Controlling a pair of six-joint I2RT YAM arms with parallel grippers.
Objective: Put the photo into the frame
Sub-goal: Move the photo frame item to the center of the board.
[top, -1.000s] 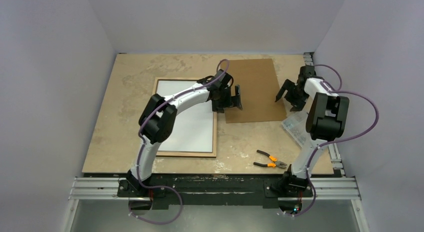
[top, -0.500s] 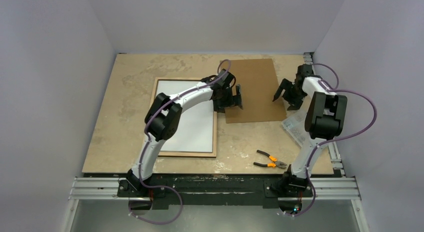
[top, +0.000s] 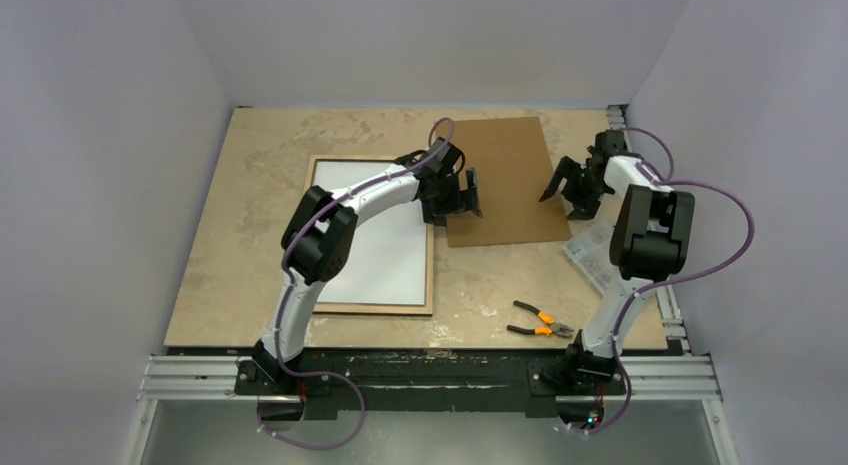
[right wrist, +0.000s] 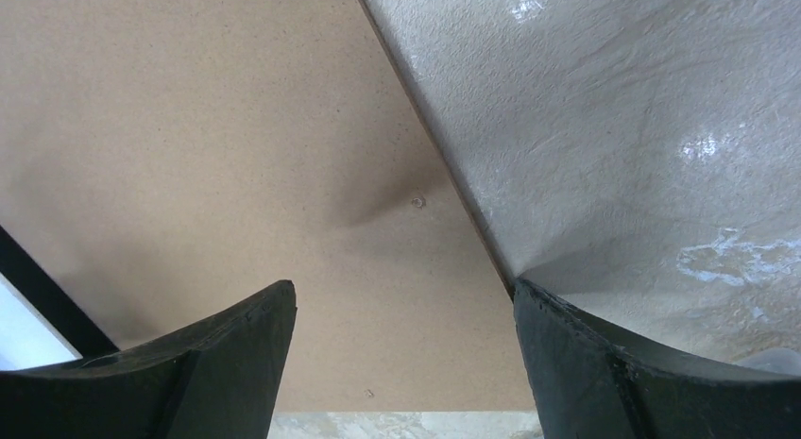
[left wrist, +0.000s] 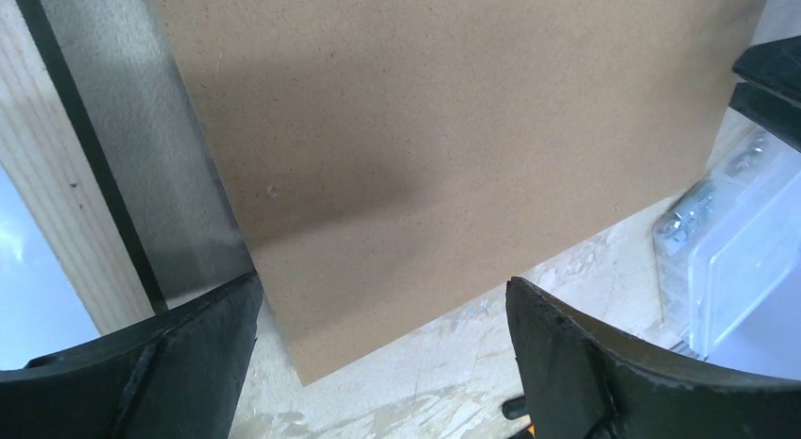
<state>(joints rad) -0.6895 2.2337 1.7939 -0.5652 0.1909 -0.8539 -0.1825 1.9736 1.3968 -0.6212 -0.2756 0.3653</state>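
**Photo lies white side up in frame; both arms at brown board**

Left part of the surface [top: 240, 235]: the frame [top: 380, 308] lies flat, light wood back up. The photo [top: 390, 260] sits inside its rails with the white reverse up, so the print is not visible. The left arm crosses over the frame's far right part.

The left fingers [left wrist: 161, 363] are spread wide and pinch nothing. They hang over the near left corner of the brown board [top: 505, 175], which shows between them in the left wrist view. Contact with the board: cannot tell.

The board lies flat just right of the frame, toward the far side.

Orange-handled pliers [top: 540, 323] lie near the front edge, well apart from the board.

The right fingers [right wrist: 189, 363] are spread and empty, over the board's right edge; that edge runs between them in the right wrist view.

A clear plastic box [top: 590, 255] with small metal parts sits near the board's near right corner.
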